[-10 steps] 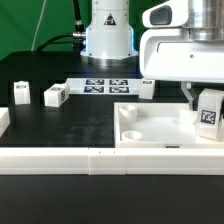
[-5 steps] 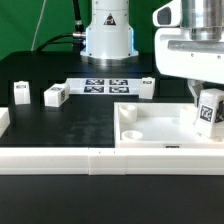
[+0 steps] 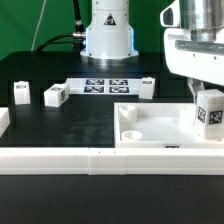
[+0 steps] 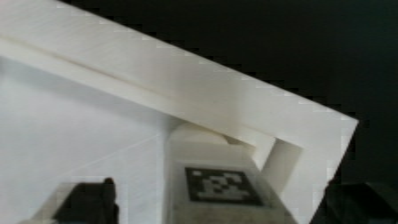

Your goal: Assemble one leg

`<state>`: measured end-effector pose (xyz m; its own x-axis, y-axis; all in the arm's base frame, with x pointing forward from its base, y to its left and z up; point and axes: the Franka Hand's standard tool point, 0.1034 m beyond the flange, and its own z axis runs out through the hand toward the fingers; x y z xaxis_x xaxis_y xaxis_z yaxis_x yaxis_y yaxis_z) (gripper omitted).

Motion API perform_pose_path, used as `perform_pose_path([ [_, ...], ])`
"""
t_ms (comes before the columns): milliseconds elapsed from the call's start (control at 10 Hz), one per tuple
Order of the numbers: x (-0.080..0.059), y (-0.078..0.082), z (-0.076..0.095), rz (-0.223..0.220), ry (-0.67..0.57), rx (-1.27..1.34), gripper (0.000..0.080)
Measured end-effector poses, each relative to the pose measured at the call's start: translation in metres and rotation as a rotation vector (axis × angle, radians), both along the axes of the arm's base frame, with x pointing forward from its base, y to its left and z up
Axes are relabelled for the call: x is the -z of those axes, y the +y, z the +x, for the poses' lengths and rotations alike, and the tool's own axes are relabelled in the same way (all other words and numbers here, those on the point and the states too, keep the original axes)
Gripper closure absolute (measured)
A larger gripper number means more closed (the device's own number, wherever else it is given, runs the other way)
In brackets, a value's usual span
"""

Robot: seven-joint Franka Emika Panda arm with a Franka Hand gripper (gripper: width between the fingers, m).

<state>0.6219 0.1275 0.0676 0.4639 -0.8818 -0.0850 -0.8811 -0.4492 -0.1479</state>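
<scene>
A leg [image 3: 209, 112], a small white block with a square marker on its side, stands slightly tilted in the corner of the white tray [image 3: 150, 125] at the exterior view's right. My gripper [image 3: 205, 96] hangs over it with a finger on either side. In the wrist view the leg [image 4: 222, 180] runs between the two dark fingers [image 4: 89, 200], with a gap showing beside it, so the jaws stand open around it. The tray's raised corner [image 4: 267, 110] lies beyond the leg.
Three more legs stand on the black table: two at the left [image 3: 20, 93] [image 3: 55, 95] and one behind the tray [image 3: 148, 87]. The marker board [image 3: 105, 86] lies in front of the robot base [image 3: 108, 35]. A low white wall [image 3: 60, 160] runs along the front.
The hand has shifted toward the exterior view's right, and its fingers have opened away from the leg. The leg has turned where it stands.
</scene>
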Motion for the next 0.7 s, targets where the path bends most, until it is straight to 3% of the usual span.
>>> perform_pose_path([
  [200,0.0000,0.0025,-0.0012,-0.016,-0.012,-0.151,0.0158],
  [700,-0.0051,-0.0004,0.0088,-0.112,-0.042,-0.823,0.0151],
])
